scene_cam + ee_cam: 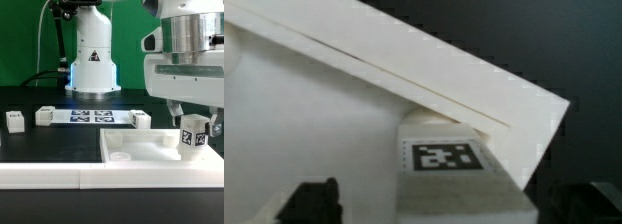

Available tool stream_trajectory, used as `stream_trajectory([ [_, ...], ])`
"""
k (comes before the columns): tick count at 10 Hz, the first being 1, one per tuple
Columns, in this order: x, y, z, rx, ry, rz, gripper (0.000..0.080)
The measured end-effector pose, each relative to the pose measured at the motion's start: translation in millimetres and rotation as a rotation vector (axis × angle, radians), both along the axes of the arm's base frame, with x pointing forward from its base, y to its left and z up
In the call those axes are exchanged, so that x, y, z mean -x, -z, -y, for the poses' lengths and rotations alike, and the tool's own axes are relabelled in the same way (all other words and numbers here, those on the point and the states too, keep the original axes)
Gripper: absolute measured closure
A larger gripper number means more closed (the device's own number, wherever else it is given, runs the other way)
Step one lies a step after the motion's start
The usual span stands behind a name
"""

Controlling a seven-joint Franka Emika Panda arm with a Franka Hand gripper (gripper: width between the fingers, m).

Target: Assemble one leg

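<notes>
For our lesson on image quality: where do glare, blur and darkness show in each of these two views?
Exterior view: bright cyan glow at the robot base, black table swallowing detail, big white panel nearly washed out. Wrist view: the panel is overexposed and soft, the leg tag slightly blurred, the hand's fingers dark, out-of-focus shapes.

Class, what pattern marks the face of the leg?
A black-and-white square tag on the white leg, clearest in the wrist view.
</notes>
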State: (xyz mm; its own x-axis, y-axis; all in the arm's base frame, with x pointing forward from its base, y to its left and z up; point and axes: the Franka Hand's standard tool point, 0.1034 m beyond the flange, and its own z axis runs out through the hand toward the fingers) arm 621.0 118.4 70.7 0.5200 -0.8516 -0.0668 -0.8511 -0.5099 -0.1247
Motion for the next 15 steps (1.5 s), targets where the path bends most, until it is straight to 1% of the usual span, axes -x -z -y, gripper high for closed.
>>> stream_trajectory([
  [1, -0.4, -0.6, 0.5, 0.004, -0.038, 0.004, 0.0182],
  [2, -0.2, -1.5, -0.7, 0.01, -0.139, 0.007, 0.0155],
  [3, -0.4, -2.6, -2.8, 0.017, -0.232, 0.013, 0.0151],
  [6, -1.8, -4.8, -3.3, 0.068, -0.625, 0.037, 0.0151],
  [7, -2.1, -5.1, -2.8, 0.096, -0.761, 0.044, 0.0151],
  [10, -0.5, -4.7, -4.9, 0.142, -1.024, 0.049, 0.0151],
  [11, 0.1, -4.9, -2.3, 0.139, -1.061, 0.042, 0.0151],
  [15, -0.5, -4.5, -1.5, 0.16, -1.238, 0.07, 0.0151],
])
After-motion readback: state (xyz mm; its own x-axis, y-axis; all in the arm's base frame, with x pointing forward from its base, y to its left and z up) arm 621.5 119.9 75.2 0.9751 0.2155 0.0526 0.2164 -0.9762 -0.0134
